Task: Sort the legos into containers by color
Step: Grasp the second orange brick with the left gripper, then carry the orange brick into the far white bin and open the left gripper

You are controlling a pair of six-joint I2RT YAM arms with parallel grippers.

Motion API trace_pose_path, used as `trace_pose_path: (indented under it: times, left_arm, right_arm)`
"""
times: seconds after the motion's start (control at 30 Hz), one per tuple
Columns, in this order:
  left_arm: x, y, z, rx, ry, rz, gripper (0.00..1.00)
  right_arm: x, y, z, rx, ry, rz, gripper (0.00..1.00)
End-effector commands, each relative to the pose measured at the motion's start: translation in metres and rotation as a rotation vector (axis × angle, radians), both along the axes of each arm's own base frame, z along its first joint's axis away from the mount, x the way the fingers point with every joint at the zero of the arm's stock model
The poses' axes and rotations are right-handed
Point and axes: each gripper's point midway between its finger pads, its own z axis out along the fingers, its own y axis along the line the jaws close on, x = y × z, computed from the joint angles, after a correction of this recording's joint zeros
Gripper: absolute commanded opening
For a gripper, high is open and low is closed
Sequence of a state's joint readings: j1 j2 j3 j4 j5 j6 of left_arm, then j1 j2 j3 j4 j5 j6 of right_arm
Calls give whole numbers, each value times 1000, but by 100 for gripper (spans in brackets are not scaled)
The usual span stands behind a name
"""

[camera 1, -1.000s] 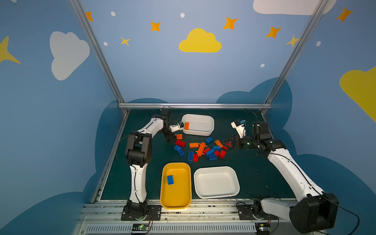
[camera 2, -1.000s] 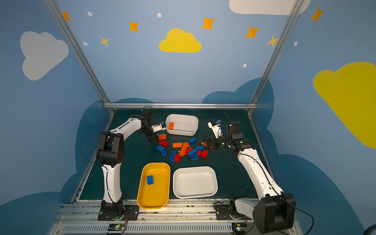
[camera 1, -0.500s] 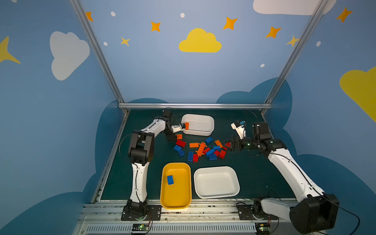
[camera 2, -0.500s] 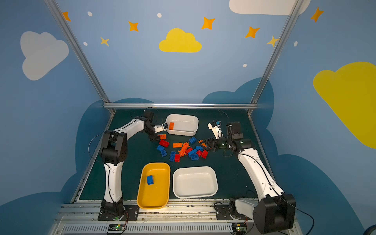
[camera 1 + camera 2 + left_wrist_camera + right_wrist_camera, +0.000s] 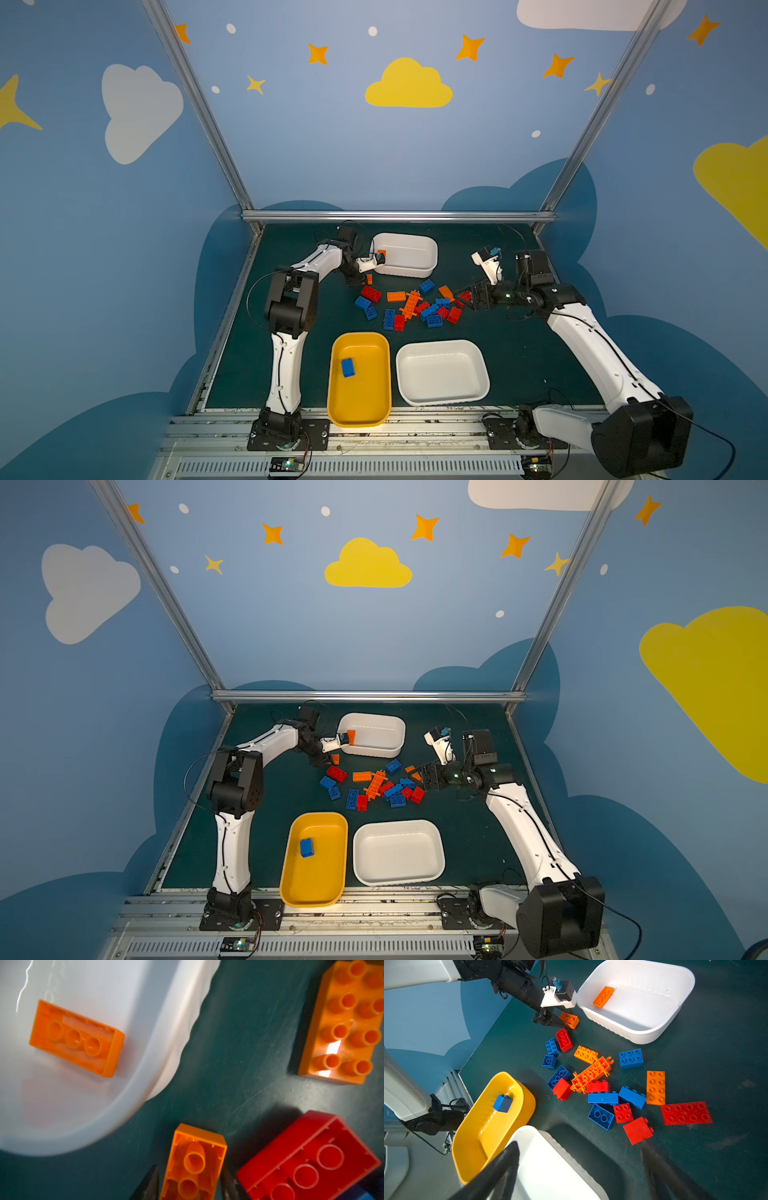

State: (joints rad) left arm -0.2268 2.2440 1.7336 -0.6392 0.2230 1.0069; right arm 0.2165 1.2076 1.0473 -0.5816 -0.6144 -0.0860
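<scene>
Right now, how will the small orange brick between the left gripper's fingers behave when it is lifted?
The small orange brick looks rigid moulded plastic, hollow underneath, so probably stiff and light. Its glossy flat walls may slip between the fingers. Boxy, it should not roll.

Both top views are looking down from high above the front edge toward the back wall, standing well back and taking in the whole counter. The left wrist camera is hovering very near the counter, facing down at the far tub corner and an orange brick. The right wrist camera is looking from farther off across the brick pile, sharing that tub and brick with the left wrist view.
</scene>
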Motion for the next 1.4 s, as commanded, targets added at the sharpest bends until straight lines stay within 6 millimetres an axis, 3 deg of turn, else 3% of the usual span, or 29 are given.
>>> trace_pose_path:
  times: [0.0,0.17,0.43,0.6,0.73,0.87,1.07,1.37]
  left_arm:
    - [-8,-4,1,-22,45,-18,35]
    - [-17,-3,18,-27,58,-5,31]
    - [-40,-13,74,-85,57,60,31]
    - [-26,-33,111,-172,45,207,33]
    - [-2,-59,126,-275,60,352,32]
    - [22,-83,124,-328,85,512,31]
    - [63,-85,106,-363,105,791,31]
    - [98,-95,67,-411,87,937,31]
  right_arm:
    - [-3,-2,14,9,-34,2,90]
    - [-4,1,16,28,-37,4,90]
    - [0,3,20,56,-46,-2,90]
    - [5,6,22,82,-51,-11,90]
    - [9,7,24,96,-59,-22,90]
    - [12,8,26,107,-63,-27,90]
    - [16,9,32,120,-74,-36,90]
    - [11,3,33,93,-73,-53,90]
